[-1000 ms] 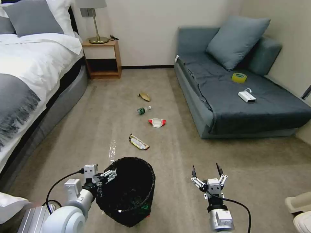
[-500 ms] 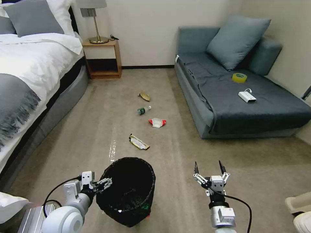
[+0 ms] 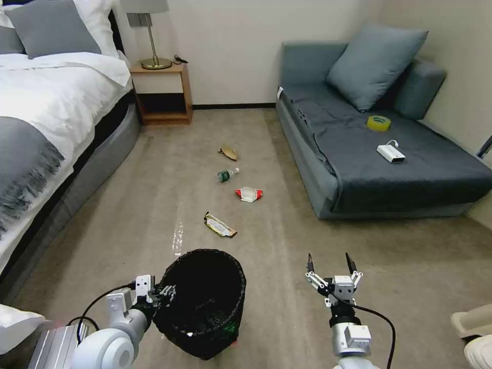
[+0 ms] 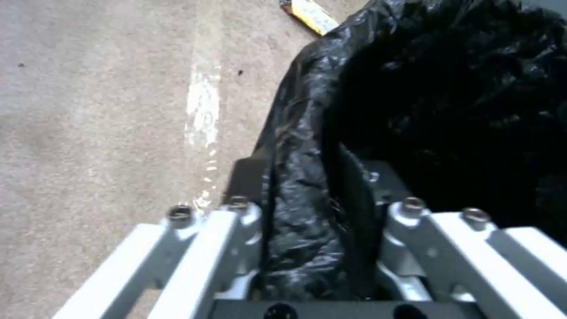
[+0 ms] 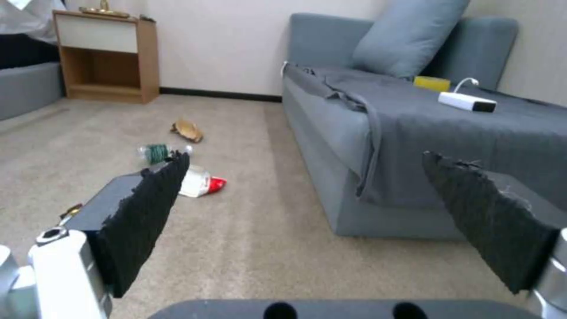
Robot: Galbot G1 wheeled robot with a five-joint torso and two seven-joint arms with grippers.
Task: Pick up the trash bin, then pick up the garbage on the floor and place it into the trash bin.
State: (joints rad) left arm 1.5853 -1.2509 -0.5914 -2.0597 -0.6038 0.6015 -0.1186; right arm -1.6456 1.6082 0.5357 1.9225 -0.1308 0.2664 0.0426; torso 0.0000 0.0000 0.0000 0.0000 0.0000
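Observation:
The trash bin (image 3: 215, 271), black mesh with a black liner, stands on the carpet just in front of me. My left gripper (image 3: 165, 294) is shut on its near-left rim; in the left wrist view one finger (image 4: 245, 177) sits outside the liner-covered rim (image 4: 307, 133) and the other inside. To the right of the bin my right gripper (image 3: 328, 258) hangs open and empty above the floor. The garbage lies beyond the bin: a gold wrapper (image 3: 220, 225), a red-and-white carton (image 3: 248, 193), a small bottle (image 3: 227, 175) and a tan scrap (image 3: 228, 152).
A bed (image 3: 46, 113) runs along the left and a grey sofa (image 3: 389, 169) along the right, carrying a yellow tape roll (image 3: 378, 122) and a white box (image 3: 390, 153). A nightstand (image 3: 161, 92) stands at the far wall. Open carpet lies between.
My left gripper has dropped onto the bin's rim and closed on it. The right gripper has shifted slightly right and stays open.

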